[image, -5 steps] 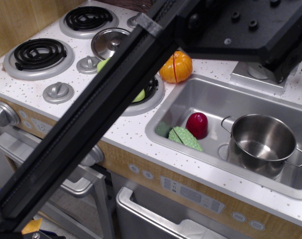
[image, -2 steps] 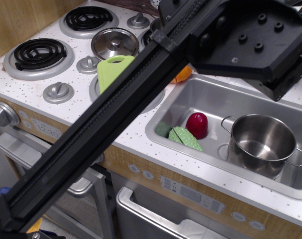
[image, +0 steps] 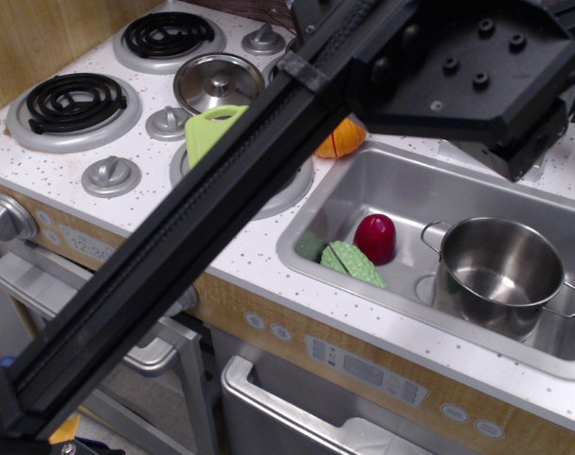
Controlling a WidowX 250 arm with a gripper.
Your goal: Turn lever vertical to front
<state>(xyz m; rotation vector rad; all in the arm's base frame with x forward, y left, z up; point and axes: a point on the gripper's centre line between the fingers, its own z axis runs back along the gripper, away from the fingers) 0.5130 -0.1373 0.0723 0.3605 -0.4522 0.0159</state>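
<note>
While the black arm crosses the view diagonally, its head hides the lever behind the sink; gripper state cannot be told. Pot, red fruit and green item lie in the sink.

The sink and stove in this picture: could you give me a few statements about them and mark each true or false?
1. A steel pot stands upright in the sink. True.
2. The red toy lies inside the pot. False: it lies on the sink floor, left of the pot.
3. The black robot arm crosses the picture diagonally. True.
4. The pot holds water. False: it looks empty.
5. The arm's jaws show clearly. False: the arm's black housing hides them.
6. A green cutting board lies on the stove. True.
</note>
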